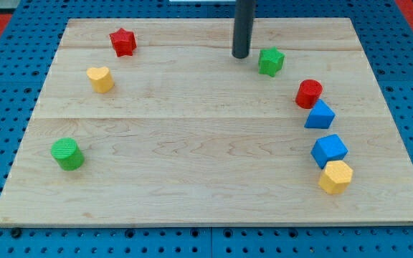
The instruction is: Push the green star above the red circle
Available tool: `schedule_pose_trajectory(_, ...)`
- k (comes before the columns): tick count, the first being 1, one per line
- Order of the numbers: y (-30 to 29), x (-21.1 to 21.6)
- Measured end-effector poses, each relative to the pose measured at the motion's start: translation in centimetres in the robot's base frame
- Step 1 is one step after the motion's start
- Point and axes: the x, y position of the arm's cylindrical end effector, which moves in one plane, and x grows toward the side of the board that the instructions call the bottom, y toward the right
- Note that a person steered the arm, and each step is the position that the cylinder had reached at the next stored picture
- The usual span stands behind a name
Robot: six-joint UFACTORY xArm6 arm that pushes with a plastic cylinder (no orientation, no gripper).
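Observation:
The green star (270,61) lies near the view's top, right of centre. The red circle (309,94) lies below and to the right of it, a short gap apart. My tip (240,56) is the lower end of the dark rod. It stands just left of the green star, with a small gap between them. The red circle touches the blue triangle (320,115) below it.
A blue cube (329,150) and a yellow hexagon (335,176) sit at the lower right. A red star (122,42) and a yellow heart (100,79) lie at the upper left. A green circle (67,154) lies at the left. The wooden board (192,143) rests on a blue pegboard.

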Motion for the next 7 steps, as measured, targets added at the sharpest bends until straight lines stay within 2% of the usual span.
schedule_pose_trajectory(1,4.8,2.3)
schedule_pose_trajectory(2,6.5,4.8)
schedule_pose_trajectory(3,4.3,4.5)
schedule_pose_trajectory(4,1.9,6.2)
schedule_pose_trajectory(5,2.0,7.8)
schedule_pose_trajectory(6,7.4,5.1)
schedule_pose_trajectory(7,6.1,4.2)
